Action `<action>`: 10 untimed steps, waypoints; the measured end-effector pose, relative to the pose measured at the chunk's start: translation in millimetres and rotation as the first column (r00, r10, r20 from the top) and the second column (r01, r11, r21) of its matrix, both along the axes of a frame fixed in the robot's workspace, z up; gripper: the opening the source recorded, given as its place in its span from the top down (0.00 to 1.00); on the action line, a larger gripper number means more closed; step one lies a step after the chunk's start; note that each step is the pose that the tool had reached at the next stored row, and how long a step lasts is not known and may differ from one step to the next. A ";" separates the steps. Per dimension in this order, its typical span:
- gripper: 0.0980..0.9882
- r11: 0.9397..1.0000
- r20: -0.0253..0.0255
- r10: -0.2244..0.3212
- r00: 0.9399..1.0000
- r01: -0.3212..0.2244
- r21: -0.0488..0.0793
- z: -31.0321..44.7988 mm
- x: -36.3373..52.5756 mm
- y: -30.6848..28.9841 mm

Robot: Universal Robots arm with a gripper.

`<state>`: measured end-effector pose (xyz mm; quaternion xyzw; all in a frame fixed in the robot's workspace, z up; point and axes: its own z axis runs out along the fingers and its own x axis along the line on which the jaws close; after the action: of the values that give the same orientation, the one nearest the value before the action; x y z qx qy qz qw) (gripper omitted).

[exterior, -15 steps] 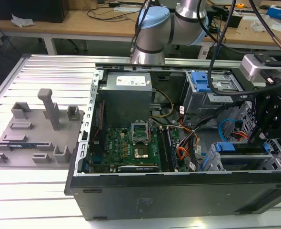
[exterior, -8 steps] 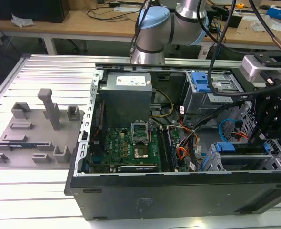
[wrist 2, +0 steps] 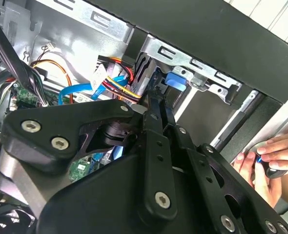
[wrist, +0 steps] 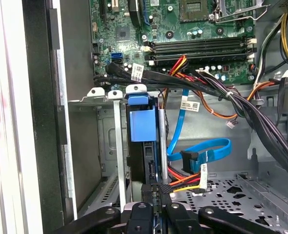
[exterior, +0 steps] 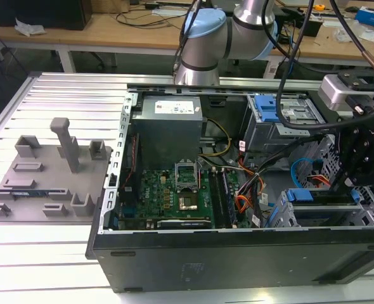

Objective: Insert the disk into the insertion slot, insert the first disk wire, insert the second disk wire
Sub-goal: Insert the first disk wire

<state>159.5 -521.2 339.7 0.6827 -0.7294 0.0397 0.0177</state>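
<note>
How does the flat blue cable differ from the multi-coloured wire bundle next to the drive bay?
The blue cable is one flat band; the wire bundle is separate thin strands in red, orange, yellow and black. The blue cable curves in a wide loop; the wire bundle runs fairly straight to a black plug right by the gripper. Both lie beside the disk, over the perforated metal floor.

Cluttered workbenches (exterior: pixel 111 28) and slotted table (exterior: pixel 28 244) mark a lab.
</note>
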 end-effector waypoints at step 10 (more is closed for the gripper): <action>0.93 1.000 -0.001 0.000 1.000 0.000 0.004 1.9 -0.1 -0.1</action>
<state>159.4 -521.3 341.6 0.6827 -0.7296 0.0378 0.0167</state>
